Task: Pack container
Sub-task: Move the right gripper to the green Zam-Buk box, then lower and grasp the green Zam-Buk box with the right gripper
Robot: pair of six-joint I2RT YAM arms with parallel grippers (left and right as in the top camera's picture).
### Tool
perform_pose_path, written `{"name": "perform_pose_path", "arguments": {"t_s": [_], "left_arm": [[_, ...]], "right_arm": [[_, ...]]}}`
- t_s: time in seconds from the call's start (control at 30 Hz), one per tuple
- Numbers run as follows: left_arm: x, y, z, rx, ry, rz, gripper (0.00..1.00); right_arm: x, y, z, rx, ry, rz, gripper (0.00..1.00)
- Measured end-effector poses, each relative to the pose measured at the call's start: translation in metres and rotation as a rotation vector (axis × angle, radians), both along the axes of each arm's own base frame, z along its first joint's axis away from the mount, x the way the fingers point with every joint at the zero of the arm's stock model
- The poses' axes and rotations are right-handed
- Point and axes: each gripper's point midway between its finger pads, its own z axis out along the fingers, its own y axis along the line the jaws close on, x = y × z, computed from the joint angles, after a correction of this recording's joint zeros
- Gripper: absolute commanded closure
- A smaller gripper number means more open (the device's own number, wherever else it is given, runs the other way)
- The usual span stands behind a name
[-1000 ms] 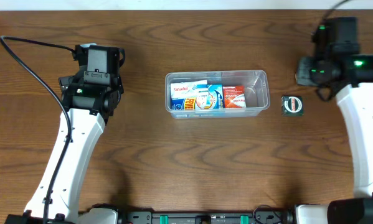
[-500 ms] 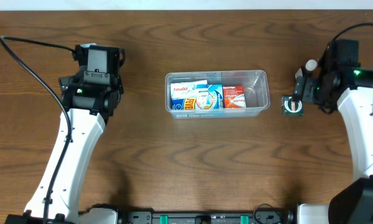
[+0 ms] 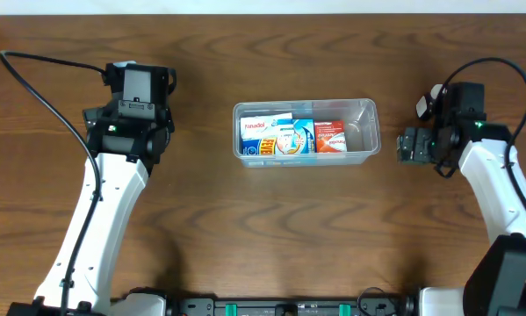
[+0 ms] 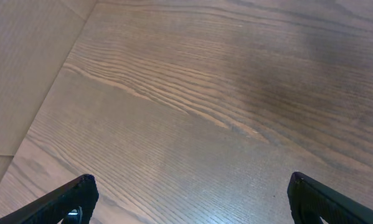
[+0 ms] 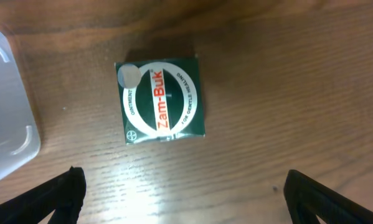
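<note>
Container (image 3: 361, 132), at the middle of the table (image 3: 245, 219), already holds several small boxes (image 3: 289, 138), while the green box (image 5: 163, 101) lies just beside it, not yet packed, under the wide-open right gripper (image 5: 186, 193); the left gripper (image 4: 192, 199), also wide and empty, is well apart.
</note>
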Motion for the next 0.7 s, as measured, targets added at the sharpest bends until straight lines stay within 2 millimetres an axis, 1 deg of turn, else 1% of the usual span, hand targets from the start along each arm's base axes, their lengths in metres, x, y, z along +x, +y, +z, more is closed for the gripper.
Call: {"name": "perform_pose_path", "arguments": {"t_s": [0.1,0.27,0.47,0.6,0.7], "left_arm": [[0.0,0.0,0.0,0.0,0.0,0.0,0.02],[0.0,0.0,0.0,0.0,0.0,0.0,0.02],[0.0,0.0,0.0,0.0,0.0,0.0,0.02],[0.0,0.0,0.0,0.0,0.0,0.0,0.02],[0.0,0.0,0.0,0.0,0.0,0.0,0.02]], "right_arm": [[0.003,0.0,-0.007,-0.005,-0.018,0.015,0.02],[0.014,0.006,-0.014,0.017,-0.053,0.066,0.12],[0.023,0.009,-0.026,0.025,-0.054,0.104,0.14],[0.027,0.009,-0.04,0.026,-0.035,0.116,0.18],[0.028,0.008,-0.053,0.028,-0.013,0.12,0.18]]}}
